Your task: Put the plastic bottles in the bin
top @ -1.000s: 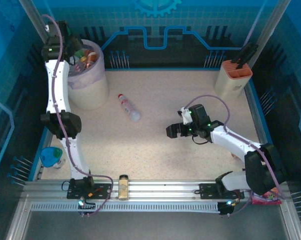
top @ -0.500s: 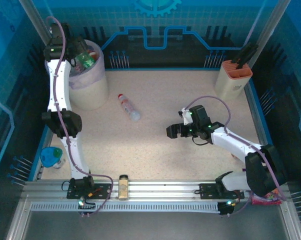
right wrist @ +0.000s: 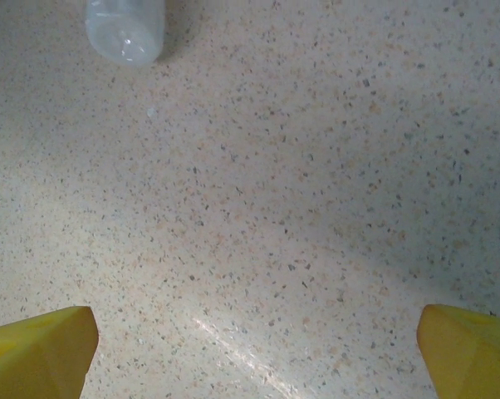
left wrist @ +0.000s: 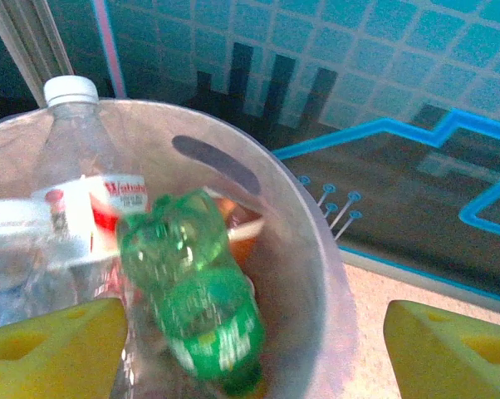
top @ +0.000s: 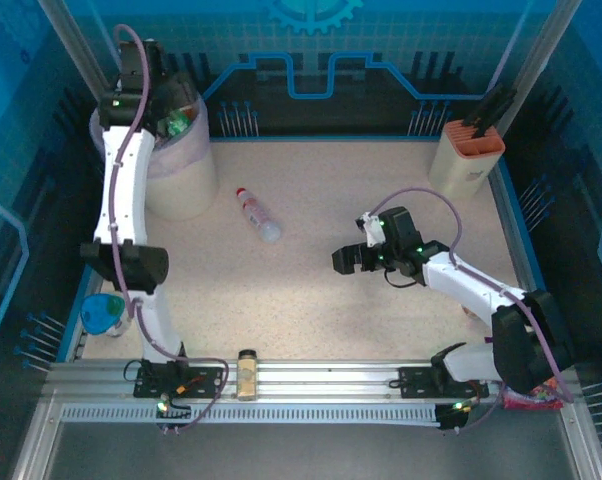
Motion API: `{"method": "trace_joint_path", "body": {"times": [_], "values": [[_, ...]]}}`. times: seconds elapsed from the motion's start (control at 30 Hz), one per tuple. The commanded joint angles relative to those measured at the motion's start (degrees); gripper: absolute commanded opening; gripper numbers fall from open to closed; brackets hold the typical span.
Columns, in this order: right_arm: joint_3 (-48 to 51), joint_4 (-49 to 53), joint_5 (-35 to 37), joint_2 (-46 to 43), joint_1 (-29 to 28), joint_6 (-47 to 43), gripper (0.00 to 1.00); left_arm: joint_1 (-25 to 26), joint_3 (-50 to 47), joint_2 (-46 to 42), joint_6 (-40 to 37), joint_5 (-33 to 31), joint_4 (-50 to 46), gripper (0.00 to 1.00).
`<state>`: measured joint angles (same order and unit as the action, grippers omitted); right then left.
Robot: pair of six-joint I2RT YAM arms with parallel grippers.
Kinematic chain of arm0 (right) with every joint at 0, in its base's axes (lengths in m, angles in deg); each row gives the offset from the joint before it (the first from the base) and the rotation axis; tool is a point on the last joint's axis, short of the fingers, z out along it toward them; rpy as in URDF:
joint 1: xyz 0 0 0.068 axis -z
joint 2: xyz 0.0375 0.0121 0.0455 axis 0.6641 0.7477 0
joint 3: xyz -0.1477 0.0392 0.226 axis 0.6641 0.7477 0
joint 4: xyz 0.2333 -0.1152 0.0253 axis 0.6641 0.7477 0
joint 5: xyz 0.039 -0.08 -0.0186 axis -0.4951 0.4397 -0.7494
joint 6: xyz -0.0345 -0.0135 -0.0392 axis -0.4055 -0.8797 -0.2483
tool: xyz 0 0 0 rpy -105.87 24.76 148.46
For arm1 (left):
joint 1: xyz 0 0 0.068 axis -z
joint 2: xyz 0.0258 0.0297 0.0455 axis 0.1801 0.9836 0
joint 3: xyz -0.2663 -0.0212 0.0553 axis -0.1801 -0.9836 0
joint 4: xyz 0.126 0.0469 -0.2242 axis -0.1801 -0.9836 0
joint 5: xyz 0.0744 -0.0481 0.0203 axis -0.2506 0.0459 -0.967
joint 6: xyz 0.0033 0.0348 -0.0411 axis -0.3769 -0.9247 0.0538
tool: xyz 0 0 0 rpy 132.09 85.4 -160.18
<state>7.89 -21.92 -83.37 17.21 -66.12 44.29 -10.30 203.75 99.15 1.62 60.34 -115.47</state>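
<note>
My left gripper hangs over the bin at the back left and is open, its yellow fingertips wide apart. A green bottle, blurred, lies neck-down in the bin's mouth, touching neither finger; it also shows from above. Beside it in the bag stands a clear bottle with a white cap and red-white label, and something red-brown lies behind. One clear bottle with a red label lies on the table; its base is ahead of my open right gripper, which is empty.
A beige box with an orange top stands at the back right corner. A small amber jar sits on the front rail, and a blue object lies at the left edge. Speckled tabletop lies under the right gripper.
My left arm has swung farther over the bin, and the green bottle has come free of the fingers and dropped into the bin's mouth. The right arm has not moved.
</note>
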Motion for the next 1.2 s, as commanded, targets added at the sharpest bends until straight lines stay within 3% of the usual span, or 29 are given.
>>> {"method": "trace_joint_path", "body": {"times": [0.0, 0.3, 0.47, 0.63, 0.8, 1.17], "values": [[-2.4, 2.1, 0.0, 0.7, 0.9, -2.1, 1.00, 5.0, -8.3, -9.1, -2.0, -10.3, -0.2, 0.83], [-4.2, 3.0, -1.1, 2.0, 1.0, -3.0, 1.00, 13.5, -46.0, -34.9, 11.7, -12.7, 9.8, 0.82], [-5.4, 4.9, -1.2, 2.6, 1.0, -3.2, 1.00, 14.1, -62.4, -41.4, 22.6, -7.5, 15.7, 0.82], [-5.3, 5.5, -1.0, 2.0, 0.7, -2.0, 1.00, 14.2, -74.1, -39.7, 32.5, -0.4, 24.7, 0.82], [-5.3, 6.1, -0.7, 1.1, 0.3, -1.2, 1.00, 14.7, -82.3, -32.6, 36.6, -1.5, 35.6, 0.83], [-5.9, 6.7, 0.6, 1.9, -1.3, -0.9, 1.00, 16.8, -78.9, -12.8, 42.8, -3.5, 49.1, 0.83]]}}
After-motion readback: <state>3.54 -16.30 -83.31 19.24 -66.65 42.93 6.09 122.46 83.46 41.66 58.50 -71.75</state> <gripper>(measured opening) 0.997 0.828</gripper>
